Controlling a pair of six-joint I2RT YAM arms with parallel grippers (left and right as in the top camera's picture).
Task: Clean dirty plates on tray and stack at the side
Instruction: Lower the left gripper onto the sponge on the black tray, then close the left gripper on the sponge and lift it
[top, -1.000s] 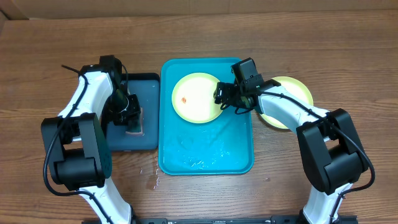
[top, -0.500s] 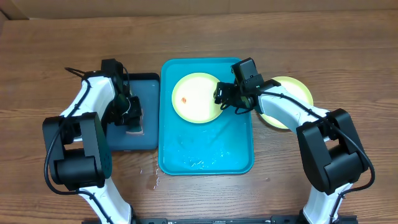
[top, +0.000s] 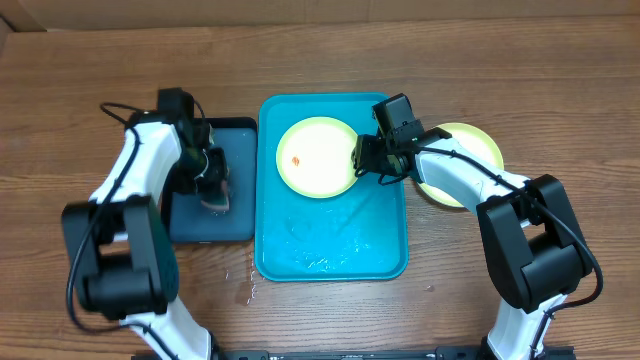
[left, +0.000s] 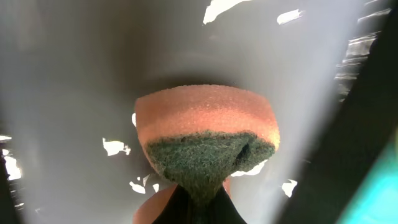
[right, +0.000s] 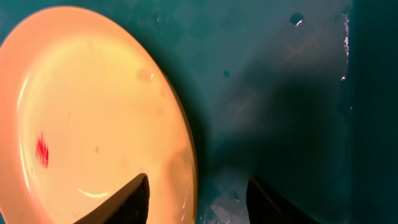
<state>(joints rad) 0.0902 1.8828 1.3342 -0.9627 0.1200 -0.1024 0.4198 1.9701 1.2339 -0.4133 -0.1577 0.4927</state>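
Glistening across the near half of the turquoise tray (top: 385, 240), a film of water (top: 320, 250) catches the light at the centre of the wooden table (top: 450, 60), with a few drops (top: 245, 290) lying on the wood just off the tray's near left corner. Farther back and to the left, the left gripper (top: 213, 190) hangs over a smaller navy tray (top: 240, 150) that sits just beside the turquoise one. Its jaws are pinched together on a sponge (left: 208, 134), orange foam with a dark green scouring face, seen bulging around the fingertips in the left wrist view. In the far half of the turquoise tray lies a yellow-green plate (top: 315, 160), flat, its pale centre marked by a small orange-red smear (top: 296, 159) left of the middle. The right gripper (top: 362, 160) sits at that plate's right rim with its jaws apart. In the right wrist view one finger (right: 134, 199) stands over the plate's surface and the other (right: 264, 202) over the bare tray floor, the rim between them, and no firm clamp can be seen. A second plate (top: 480, 148), also yellow-green, rests on the table right of the tray, partly hidden under the right arm.
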